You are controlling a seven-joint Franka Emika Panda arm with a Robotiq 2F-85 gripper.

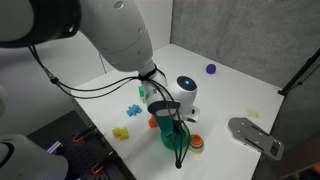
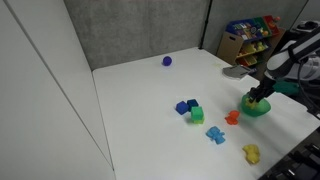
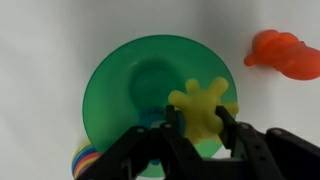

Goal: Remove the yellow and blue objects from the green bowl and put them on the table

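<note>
Where the gripper reaches down over the green bowl, its two dark jaws are clamped on the yellow object, one jaw on each flank.

Yellow object: chunky and knobbly, with rounded lobes radiating outward and a matte plastic look. Its lobes stick out past both jaws. It is held above the bowl, toward the rim nearest the jaws.

Bowl: round and smooth, translucent green, with a glossy inner wall. A bluish patch shows on the bowl floor just outside one jaw; cannot tell what it is.

Ahead of the jaws and off to one side, an orange piece with soft, bulging contours lies on the white table, apart from the bowl.

Behind the jaws, a ring-striped multicolour stack meets the bowl's rim; touching or underneath, cannot tell.
</note>
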